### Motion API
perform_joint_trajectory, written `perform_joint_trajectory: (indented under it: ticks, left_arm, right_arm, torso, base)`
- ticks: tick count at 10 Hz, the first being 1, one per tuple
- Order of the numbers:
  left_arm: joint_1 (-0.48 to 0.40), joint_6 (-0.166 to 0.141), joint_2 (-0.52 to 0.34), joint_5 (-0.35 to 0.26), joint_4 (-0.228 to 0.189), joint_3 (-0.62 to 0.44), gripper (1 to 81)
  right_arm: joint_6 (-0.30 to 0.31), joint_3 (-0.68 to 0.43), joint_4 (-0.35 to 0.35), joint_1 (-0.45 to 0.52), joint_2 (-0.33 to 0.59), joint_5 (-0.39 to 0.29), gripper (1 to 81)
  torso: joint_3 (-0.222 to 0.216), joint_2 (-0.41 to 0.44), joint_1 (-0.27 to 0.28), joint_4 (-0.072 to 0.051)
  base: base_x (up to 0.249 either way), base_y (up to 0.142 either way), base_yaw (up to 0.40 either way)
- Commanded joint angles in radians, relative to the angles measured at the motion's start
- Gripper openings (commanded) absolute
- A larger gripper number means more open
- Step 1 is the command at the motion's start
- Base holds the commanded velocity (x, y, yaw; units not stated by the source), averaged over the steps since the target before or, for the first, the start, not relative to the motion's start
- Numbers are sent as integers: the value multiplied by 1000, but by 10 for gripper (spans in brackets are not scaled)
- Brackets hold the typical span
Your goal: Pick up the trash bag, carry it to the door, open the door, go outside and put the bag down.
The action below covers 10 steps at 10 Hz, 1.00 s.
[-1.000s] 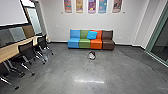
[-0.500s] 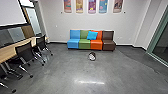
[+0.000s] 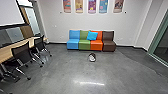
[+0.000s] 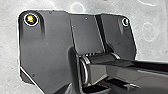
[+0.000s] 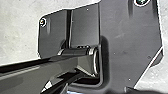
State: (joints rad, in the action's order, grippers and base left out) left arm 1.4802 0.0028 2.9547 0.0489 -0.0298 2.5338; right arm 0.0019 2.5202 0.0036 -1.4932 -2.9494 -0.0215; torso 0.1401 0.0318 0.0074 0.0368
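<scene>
I can't tell if your left gripper or your right gripper is squeezed tight or let go. Ahead of you, the trash bag (image 3: 92,57) sits on the gray floor (image 3: 112,72), in front of the couch (image 3: 84,45). If you roll up too fast, your base could bump it and push it toward the couch. It is low down, so you may need to bend a lot, and if you stop too far away you could grab only air. A weak pinch on one edge might let it slip or rip. If you swing wide to your left, you could hit the chairs (image 3: 21,53) by the long table (image 3: 5,53).

The bag looks small and round, like a lump. It is pale in the middle, with a dark part around the top.
</scene>
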Motion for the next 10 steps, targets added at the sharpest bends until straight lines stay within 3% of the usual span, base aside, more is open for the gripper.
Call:
perform_joint_trajectory:
  ticks: [1,3,10]
  left_arm:
    - [-36,6,3,-54,-9,-9,811]
    - [-34,6,2,-54,-9,-9,811]
    - [-36,6,9,-52,-5,-9,811]
  right_arm:
    - [1,-8,1,37,5,-66,811]
    - [1,-6,1,37,4,-63,811]
    - [1,12,2,33,8,-61,811]
  torso:
    - [0,0,0,0]
    - [0,0,0,0]
    - [0,0,0,0]
  base:
    - [153,-71,0]
    - [154,-71,0]
    - [161,0,0]
